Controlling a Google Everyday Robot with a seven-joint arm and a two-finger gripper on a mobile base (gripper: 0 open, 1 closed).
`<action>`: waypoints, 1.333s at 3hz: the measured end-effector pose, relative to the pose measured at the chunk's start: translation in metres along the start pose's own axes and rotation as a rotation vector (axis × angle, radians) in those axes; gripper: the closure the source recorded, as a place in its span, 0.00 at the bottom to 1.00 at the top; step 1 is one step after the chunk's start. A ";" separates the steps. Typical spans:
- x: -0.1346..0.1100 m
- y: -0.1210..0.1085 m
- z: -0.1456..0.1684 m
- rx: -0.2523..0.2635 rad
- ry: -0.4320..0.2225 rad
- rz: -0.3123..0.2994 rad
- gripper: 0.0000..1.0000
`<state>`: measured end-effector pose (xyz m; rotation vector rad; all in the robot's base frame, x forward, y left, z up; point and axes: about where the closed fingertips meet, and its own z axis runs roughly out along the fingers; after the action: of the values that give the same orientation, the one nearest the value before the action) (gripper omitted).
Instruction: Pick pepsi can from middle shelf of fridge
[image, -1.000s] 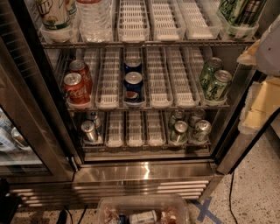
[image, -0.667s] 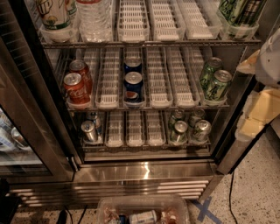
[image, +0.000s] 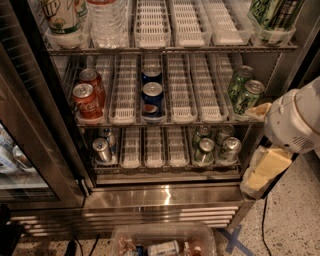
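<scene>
Two dark blue pepsi cans stand one behind the other in the centre lane of the middle shelf (image: 172, 121). The front pepsi can (image: 152, 100) shows its logo and the second one (image: 151, 75) stands behind it. The fridge (image: 165, 197) is open, with its glass door (image: 30, 130) swung to the left. My arm's white joint (image: 295, 120) is at the right edge, in front of the fridge frame. My gripper (image: 265, 170), with pale yellow parts, hangs below the joint. It is to the right of the shelves, well apart from the pepsi cans.
Two red Coca-Cola cans (image: 87, 100) stand at the left of the middle shelf and two green cans (image: 247, 90) at the right. Several silver-topped cans (image: 212, 147) are on the lower shelf, and bottles (image: 107, 22) are on the upper shelf. A plastic bin (image: 162, 242) sits on the floor in front.
My arm and gripper have moved down and a little left along the right edge. The cans have not moved.
</scene>
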<state>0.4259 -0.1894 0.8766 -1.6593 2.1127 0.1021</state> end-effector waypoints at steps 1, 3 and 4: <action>-0.025 0.016 0.031 -0.020 -0.105 -0.058 0.00; -0.033 0.020 0.046 -0.008 -0.138 -0.050 0.00; -0.054 0.018 0.078 0.030 -0.214 -0.048 0.00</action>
<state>0.4420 -0.1106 0.8236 -1.6041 1.9056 0.2216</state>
